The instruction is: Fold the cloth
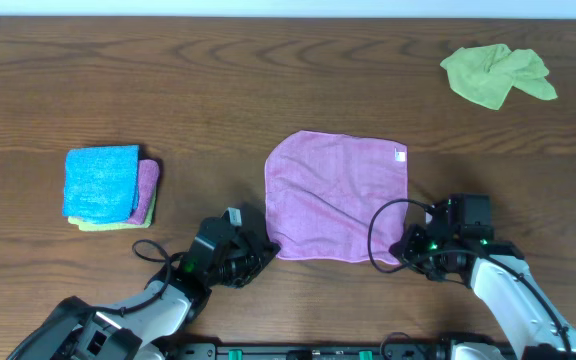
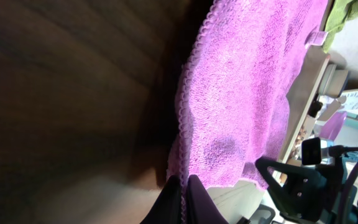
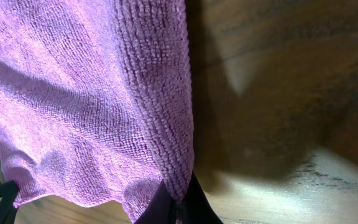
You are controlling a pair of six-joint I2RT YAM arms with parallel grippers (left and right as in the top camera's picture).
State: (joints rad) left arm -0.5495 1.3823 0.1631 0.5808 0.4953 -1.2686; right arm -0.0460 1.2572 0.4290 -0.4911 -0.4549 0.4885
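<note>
The cloth (image 1: 336, 196), a purple-mauve square with a small white tag (image 1: 400, 154) at its far right corner, lies spread in the middle of the table. My left gripper (image 1: 266, 251) is shut on its near left corner; in the left wrist view the stitched hem (image 2: 185, 112) runs down between the dark fingers (image 2: 166, 205). At the near right corner my right gripper (image 1: 404, 250) is shut on the cloth too, and in the right wrist view the cloth (image 3: 79, 87) rises from between the fingers (image 3: 201, 208).
A stack of folded cloths, bright blue (image 1: 101, 182) on top of mauve and lime ones, sits at the left. A crumpled lime-green cloth (image 1: 496, 74) lies at the far right. The table's near edge runs just behind both arms.
</note>
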